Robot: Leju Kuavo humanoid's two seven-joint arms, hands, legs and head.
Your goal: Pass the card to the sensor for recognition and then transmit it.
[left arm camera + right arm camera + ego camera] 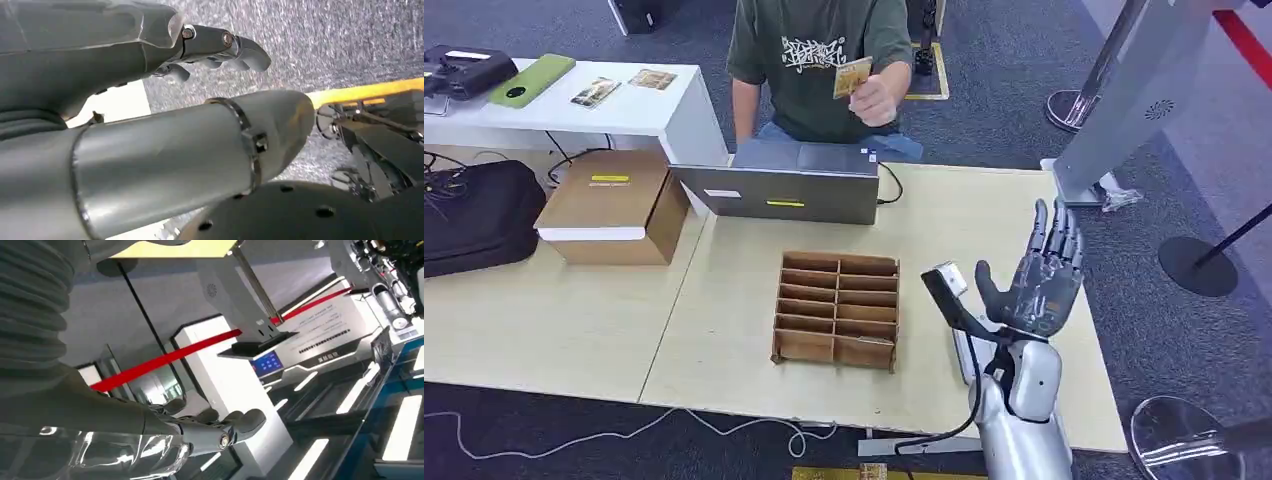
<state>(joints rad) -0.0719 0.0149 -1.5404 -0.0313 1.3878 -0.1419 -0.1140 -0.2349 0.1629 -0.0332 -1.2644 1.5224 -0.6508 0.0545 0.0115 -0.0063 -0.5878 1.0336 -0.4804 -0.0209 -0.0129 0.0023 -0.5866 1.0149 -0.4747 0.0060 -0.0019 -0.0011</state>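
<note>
The right hand (1042,275) is raised, fingers spread, nothing held; the card (852,76) is held by a person's hand (876,100) (left hand (220,47): unclear).

The right hand (1042,280) is raised above the right part of the surface (984,225), fingers (1056,232) spread upward and holding nothing. Bare surface lies far of it, up to the person's hand (879,100) that holds the card (851,77) beyond the far edge. To the left, the brown divided box (836,308) stands in the middle. Far of the box, the grey device (784,182) blocks the far side. A grey slanted post (1124,95) stands just beside the far right corner. The cardboard box (614,205) sits well apart on the left.
</note>
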